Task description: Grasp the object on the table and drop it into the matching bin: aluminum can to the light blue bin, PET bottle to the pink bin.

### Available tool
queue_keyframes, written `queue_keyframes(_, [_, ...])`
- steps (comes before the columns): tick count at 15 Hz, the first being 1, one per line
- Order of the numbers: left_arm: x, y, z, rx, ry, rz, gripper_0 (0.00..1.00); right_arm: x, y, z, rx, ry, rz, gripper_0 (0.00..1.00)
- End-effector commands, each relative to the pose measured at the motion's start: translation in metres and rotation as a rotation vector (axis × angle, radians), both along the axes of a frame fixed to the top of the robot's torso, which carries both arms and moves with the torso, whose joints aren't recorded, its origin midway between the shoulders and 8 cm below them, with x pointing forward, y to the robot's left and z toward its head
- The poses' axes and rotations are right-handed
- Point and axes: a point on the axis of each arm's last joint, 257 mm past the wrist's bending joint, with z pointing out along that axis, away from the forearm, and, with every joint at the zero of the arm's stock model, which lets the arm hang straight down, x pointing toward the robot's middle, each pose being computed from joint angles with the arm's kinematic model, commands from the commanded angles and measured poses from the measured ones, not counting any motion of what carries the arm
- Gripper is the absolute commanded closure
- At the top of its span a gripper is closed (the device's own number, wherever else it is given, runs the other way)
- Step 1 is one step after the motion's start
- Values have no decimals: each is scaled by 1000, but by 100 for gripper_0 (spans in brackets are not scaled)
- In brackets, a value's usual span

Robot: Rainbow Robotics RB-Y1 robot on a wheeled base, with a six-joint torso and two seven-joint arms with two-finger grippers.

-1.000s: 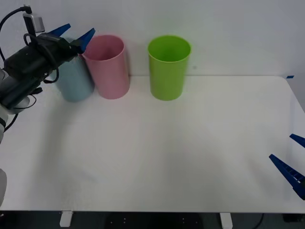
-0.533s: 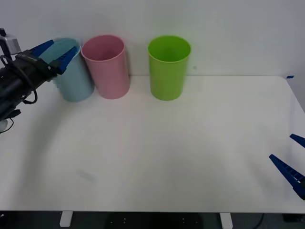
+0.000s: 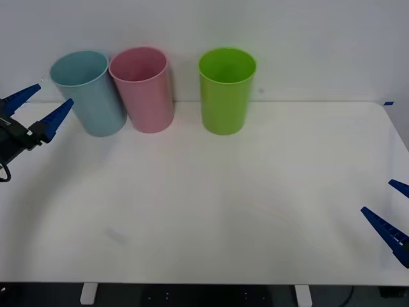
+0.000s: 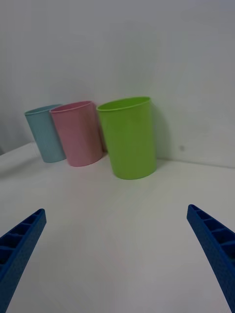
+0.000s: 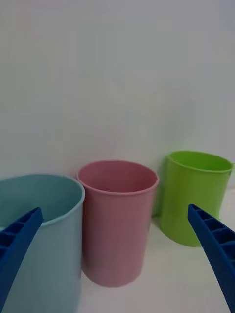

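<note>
- Tool on the left (image 3: pixel 37 109): fingers spread wide and holding nothing, hovering at the table's left edge just beside the blue bin (image 3: pixel 88 93).
- Bottle: none lies on the table (image 3: pixel 211 211), and neither tool carries it. It may already sit inside one of the bins, but their floors are hidden from here, so I cannot tell which.
- Pink bin (image 3: pixel 142 88): upright, touching or nearly touching the blue one; its rim shows in the left wrist view (image 5: pixel 118 178), yet nothing can be made out inside.
- Blue bin: upright at the row's left end, inside not readable either.
- Green bin (image 3: pixel 226 89): upright, standing a little apart from the pink one, interior dark and unreadable.
- Risks, as I judge them: the left tool's fingertips are close to the blue bin's wall, so a sideways swing could clip it and tip it into the pink bin. If the bottle went into the wrong bin, nothing visible here would reveal it.
- Right tool (image 3: pixel 393 217): fingers also spread and holding nothing, parked well above the table's near right corner, well apart from the bins.
</note>
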Motion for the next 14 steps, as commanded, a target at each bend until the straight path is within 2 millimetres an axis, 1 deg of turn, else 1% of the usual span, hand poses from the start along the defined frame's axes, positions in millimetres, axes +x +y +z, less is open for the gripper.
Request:
queue_keyframes(1, [-26,12,-16,28,12,-4,0,0,0,0,0,0,0,0])
queue_keyframes(4, [-54,21,-30,70,24,-1,0,0,0,0,0,0,0,0])
queue_keyframes(5, [-68,24,-38,85,33,-16,0,0,0,0,0,0,0,0])
queue_keyframes(9, [-108,40,-57,134,65,-20,0,0,0,0,0,0,0,0])
queue_keyframes(12, [-133,60,-67,174,89,22,0,0,0,0,0,0,0,0])
queue_keyframes(14, [-145,70,-75,178,111,39,0,0,0,0,0,0,0,0])
